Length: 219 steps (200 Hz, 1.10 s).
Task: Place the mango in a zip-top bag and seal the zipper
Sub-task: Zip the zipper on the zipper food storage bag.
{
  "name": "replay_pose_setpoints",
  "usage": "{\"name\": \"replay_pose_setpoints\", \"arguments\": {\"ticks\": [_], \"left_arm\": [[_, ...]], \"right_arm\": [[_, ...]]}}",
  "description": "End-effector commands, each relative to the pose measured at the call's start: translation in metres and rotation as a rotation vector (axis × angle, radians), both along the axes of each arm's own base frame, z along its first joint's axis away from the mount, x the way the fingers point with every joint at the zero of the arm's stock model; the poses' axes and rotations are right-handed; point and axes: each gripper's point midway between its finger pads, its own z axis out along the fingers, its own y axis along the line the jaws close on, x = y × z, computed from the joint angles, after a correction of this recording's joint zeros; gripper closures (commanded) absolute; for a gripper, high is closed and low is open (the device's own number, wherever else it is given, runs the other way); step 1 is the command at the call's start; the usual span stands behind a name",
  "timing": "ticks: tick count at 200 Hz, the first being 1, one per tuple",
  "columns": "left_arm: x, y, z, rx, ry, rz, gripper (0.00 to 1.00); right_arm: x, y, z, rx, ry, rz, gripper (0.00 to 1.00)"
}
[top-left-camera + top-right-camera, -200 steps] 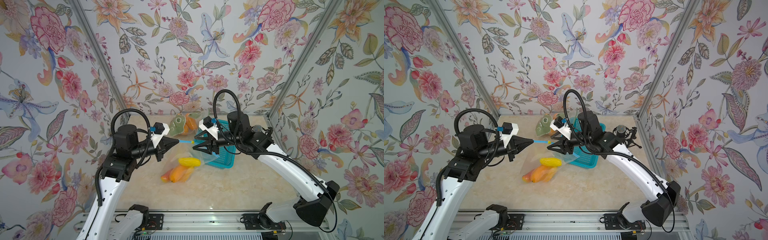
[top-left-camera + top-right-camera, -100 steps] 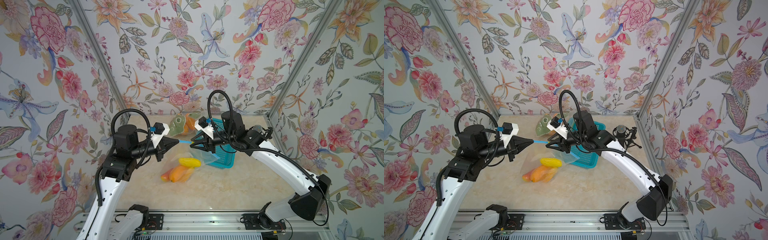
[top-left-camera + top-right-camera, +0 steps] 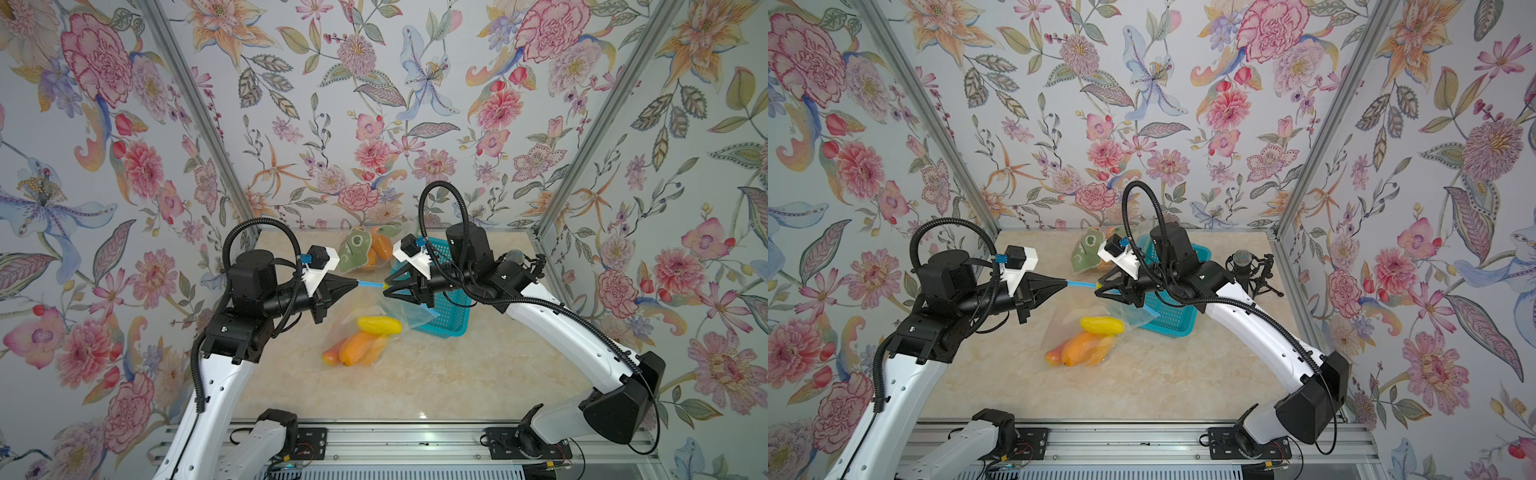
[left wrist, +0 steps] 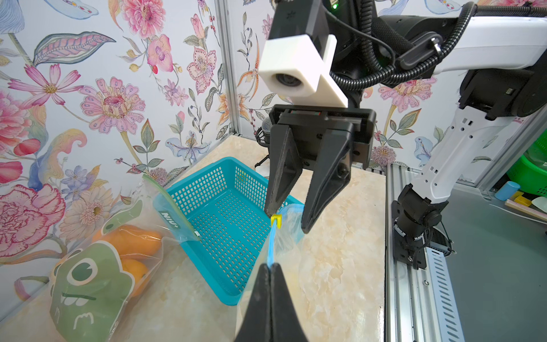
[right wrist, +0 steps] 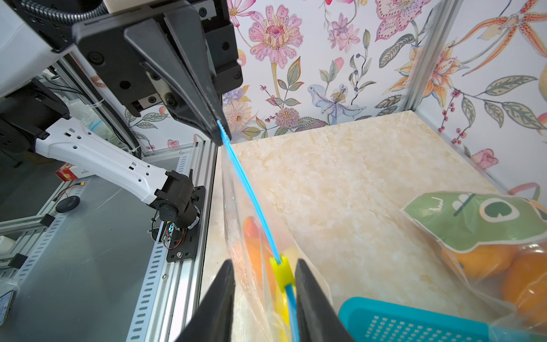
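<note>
Right wrist view: left jaws pinch the zipper strip, right jaws spread around the yellow slider; mango lies inside the bag. Best to close squarely on slider, then pull along strip.

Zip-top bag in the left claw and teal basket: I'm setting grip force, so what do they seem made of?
The zip-top bag: thin, glossy clear plastic film, probably; mangoes show through it and it creases. The basket: stiff-looking teal plastic, likely moulded; regular grid of holes, faint sheen.

Only "NIU" reads, on the monster-print bag's green top strip; further letters unclear.
</note>
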Motion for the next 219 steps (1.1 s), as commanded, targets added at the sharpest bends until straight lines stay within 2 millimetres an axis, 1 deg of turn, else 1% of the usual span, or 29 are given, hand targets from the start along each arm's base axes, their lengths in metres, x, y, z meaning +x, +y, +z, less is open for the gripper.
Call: {"name": "replay_pose_setpoints", "arguments": {"ticks": [1, 14, 29, 44, 65, 80, 90, 112, 126, 152, 158, 165, 194, 219], "left_arm": [[0.001, 0.002, 0.009, -0.011, -0.042, 0.016, 1.0], [0.001, 0.002, 0.009, -0.012, -0.04, 0.015, 1.0], [0.001, 0.002, 0.008, -0.011, -0.038, 0.017, 1.0], [0.001, 0.003, 0.009, -0.011, -0.039, 0.017, 1.0], [0.002, 0.003, 0.008, -0.007, -0.038, 0.022, 1.0], [0.001, 0.003, 0.008, -0.008, -0.041, 0.02, 1.0], [0.001, 0.003, 0.007, -0.007, -0.041, 0.021, 1.0], [0.003, 0.004, 0.007, -0.005, -0.042, 0.028, 1.0], [0.003, 0.004, 0.007, -0.004, -0.046, 0.036, 1.0], [0.006, 0.005, 0.006, -0.002, -0.042, 0.046, 1.0], [0.006, 0.005, 0.008, -0.003, -0.045, 0.047, 1.0], [0.007, 0.005, 0.008, -0.003, -0.045, 0.05, 1.0], [0.01, 0.008, 0.008, 0.0, -0.048, 0.075, 1.0], [0.014, 0.01, 0.008, 0.003, -0.048, 0.1, 1.0]], "right_arm": [[-0.006, -0.004, 0.007, 0.021, -0.024, 0.02, 0.64], [-0.003, -0.003, 0.006, 0.018, -0.029, 0.011, 0.53], [-0.002, -0.002, 0.006, 0.017, -0.032, 0.012, 0.52], [-0.003, -0.002, 0.009, 0.024, -0.033, 0.018, 0.58], [-0.004, -0.001, 0.011, 0.03, -0.029, 0.032, 0.71], [-0.006, -0.001, 0.011, 0.033, -0.027, 0.04, 0.73], [-0.007, 0.0, 0.011, 0.035, -0.021, 0.047, 0.78], [-0.009, 0.0, 0.011, 0.036, -0.015, 0.057, 0.78], [-0.009, 0.0, 0.011, 0.034, -0.013, 0.057, 0.85], [-0.011, -0.001, 0.007, 0.025, -0.008, 0.059, 0.88], [-0.012, 0.0, 0.006, 0.024, -0.007, 0.061, 0.91], [-0.012, -0.001, 0.005, 0.021, -0.006, 0.059, 0.93], [-0.016, -0.001, 0.006, 0.02, -0.011, 0.058, 0.97], [-0.019, -0.005, 0.001, -0.001, -0.017, 0.037, 0.96]]}}
